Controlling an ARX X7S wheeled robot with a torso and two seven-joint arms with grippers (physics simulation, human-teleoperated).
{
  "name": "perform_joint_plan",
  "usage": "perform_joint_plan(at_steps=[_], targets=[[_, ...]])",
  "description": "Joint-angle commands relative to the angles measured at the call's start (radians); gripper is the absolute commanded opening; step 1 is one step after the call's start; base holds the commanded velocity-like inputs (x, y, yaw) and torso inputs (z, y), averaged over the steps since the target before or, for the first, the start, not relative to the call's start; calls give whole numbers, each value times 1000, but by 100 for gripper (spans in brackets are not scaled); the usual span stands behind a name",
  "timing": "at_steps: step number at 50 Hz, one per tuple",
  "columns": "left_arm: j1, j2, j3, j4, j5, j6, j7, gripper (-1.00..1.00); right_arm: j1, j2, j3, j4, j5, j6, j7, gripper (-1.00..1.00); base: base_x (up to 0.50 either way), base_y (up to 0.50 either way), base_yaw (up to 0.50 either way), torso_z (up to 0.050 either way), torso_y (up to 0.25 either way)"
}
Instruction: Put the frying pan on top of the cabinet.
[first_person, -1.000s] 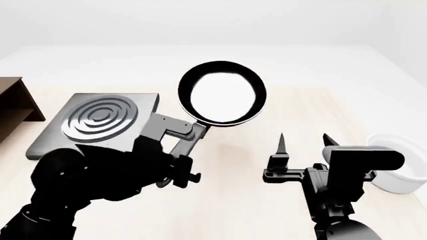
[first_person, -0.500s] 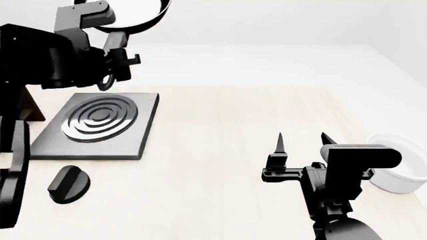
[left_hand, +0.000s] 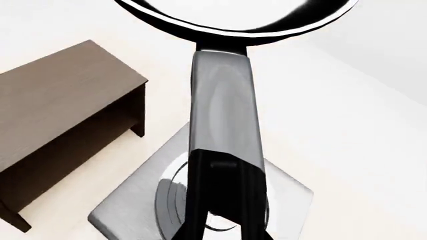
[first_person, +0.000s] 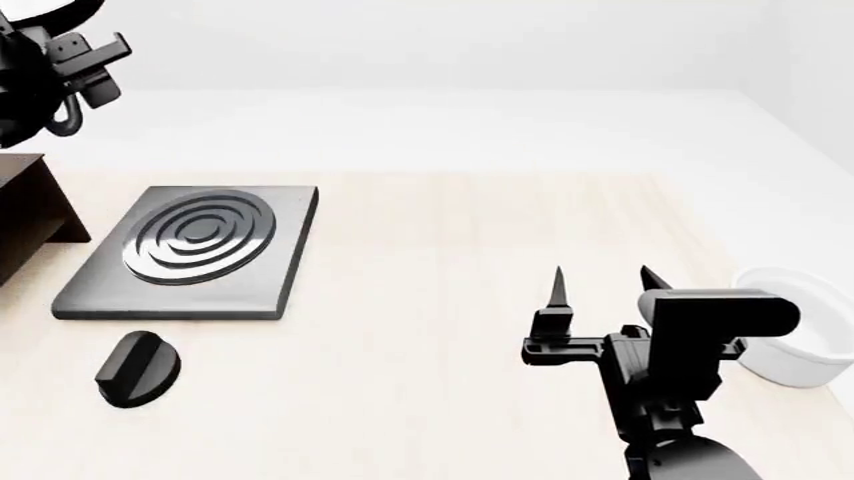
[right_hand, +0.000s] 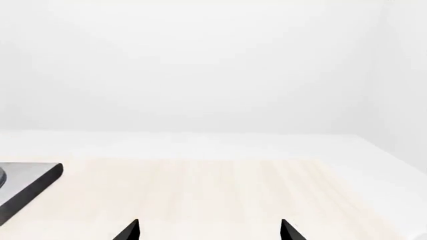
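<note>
My left hand (left_hand: 223, 220) grips the frying pan (left_hand: 223, 100) by its handle, raised above the hob (first_person: 194, 250), cabinet (left_hand: 60, 120) at nine o'clock. My right hand (first_person: 601, 285) hangs open, empty.

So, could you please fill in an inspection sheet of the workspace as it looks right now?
Surface: pale wooden table, bare in the middle.
Job's things: frying pan held in the air by its handle; cabinet at the left with nothing on top.
Clutter: grey hob flat on the table; black knob in front of it; white bowl at the right edge.
Grippers: left gripper shut on the pan handle; right gripper open, holding nothing.
Cables: nothing seen.
Surroundings: plain white walls.
</note>
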Motion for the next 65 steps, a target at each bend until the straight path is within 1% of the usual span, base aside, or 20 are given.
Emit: perform_joint_plan(at_steps=[1, 2, 6, 11, 12, 14, 19, 22, 30, 36, 43, 51, 65], targets=[[-45, -40, -179, -21, 170, 93, -180, -100, -4, 6, 0, -3, 3, -2, 6, 100, 0, 0, 0, 0, 0], [-40, -46, -197, -21, 207, 110, -204, -100, -4, 6, -1, -2, 3, -4, 6, 100, 0, 0, 0, 0, 0], [-24, -53, -312, -21, 315, 107, -226, -100, -3, 7, -2, -2, 4, -5, 8, 100, 0, 0, 0, 0, 0], [4, -67, -463, -21, 443, 113, -227, -100, -2, 9, -4, -2, 4, -4, 11, 100, 0, 0, 0, 0, 2], [6, -63, -461, -21, 490, 101, -238, -100, -4, 10, -4, -3, 4, -6, 11, 100, 0, 0, 0, 0, 0], [8, -65, -516, -21, 521, 108, -221, -100, -5, 10, -5, -3, 5, -7, 12, 100, 0, 0, 0, 0, 0], [11, -61, -587, -21, 611, 109, -206, -100, -7, 11, -8, 0, 4, -12, 13, 100, 0, 0, -1, 0, 2], [22, -66, -630, -21, 646, 119, -218, -100, -10, 12, -9, 1, 3, -15, 14, 100, 0, 0, -1, 0, 0], [30, -66, -691, -21, 706, 115, -199, -100, -10, 13, -12, 5, 4, -19, 17, 100, 0, 0, -1, 1, 0], [40, -71, -719, -21, 731, 114, -211, -100, -12, 14, -16, 10, 3, -26, 18, 100, 0, 0, 0, 0, -24], [41, -70, -729, -21, 746, 113, -197, -100, -11, 16, -17, 11, 5, -27, 21, 100, 2, 0, -1, 0, -250], [46, -72, -740, -21, 756, 113, -209, -100, -13, 19, -18, 10, 7, -30, 24, 100, 0, 0, 0, 0, -3], [50, -77, -767, -21, 752, 125, -236, -100, -7, 24, -25, 14, 8, -27, 30, 100, 0, 0, -1, -1, -243]])
